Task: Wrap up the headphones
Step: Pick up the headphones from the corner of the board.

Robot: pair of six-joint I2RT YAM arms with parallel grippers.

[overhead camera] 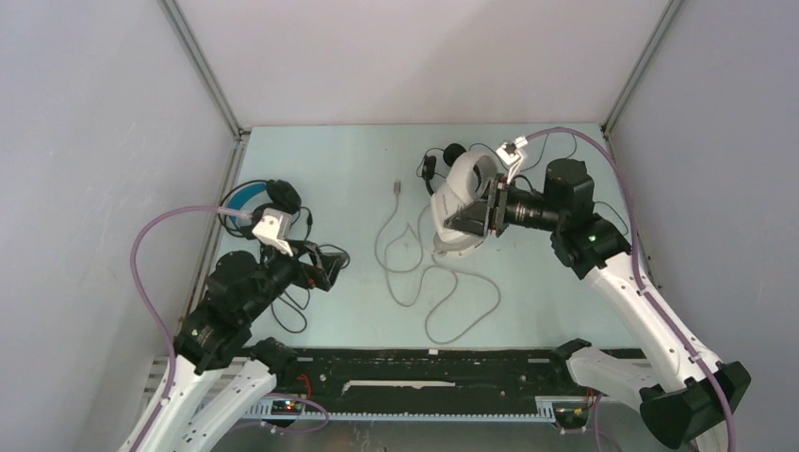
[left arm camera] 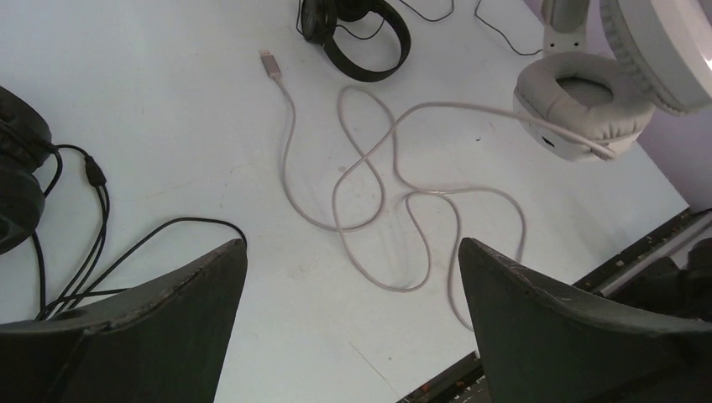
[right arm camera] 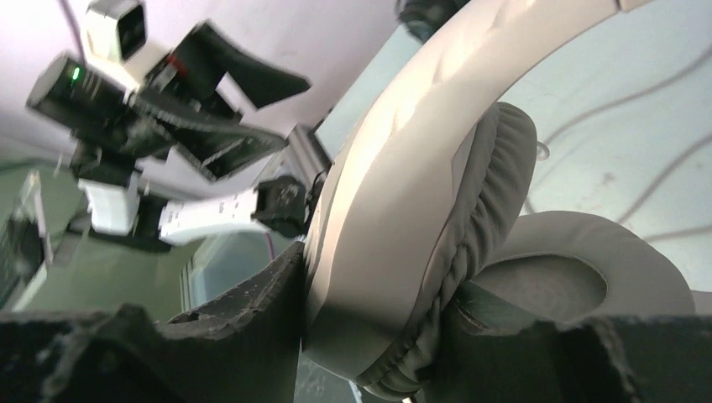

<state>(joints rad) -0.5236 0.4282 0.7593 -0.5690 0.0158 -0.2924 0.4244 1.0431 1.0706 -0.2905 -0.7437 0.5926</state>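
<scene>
Cable (left arm camera: 369, 157) loops sprawl between spread left gripper (overhead camera: 326, 266) and right gripper (overhead camera: 471, 221) clamped on white headset (overhead camera: 462, 184).

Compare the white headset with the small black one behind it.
The white headset is large with thick padded cups; the small black headset is thin. The white one is gripped between the right gripper's fingers and tilted up; the black one lies on the table, untouched. Both are wired, cables unwrapped.

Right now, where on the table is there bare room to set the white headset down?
Bare table lies between the bulky black headset and the grey cable's plug, and front right of its loops. Crowded: centre loops, and black cords by the left gripper.
</scene>
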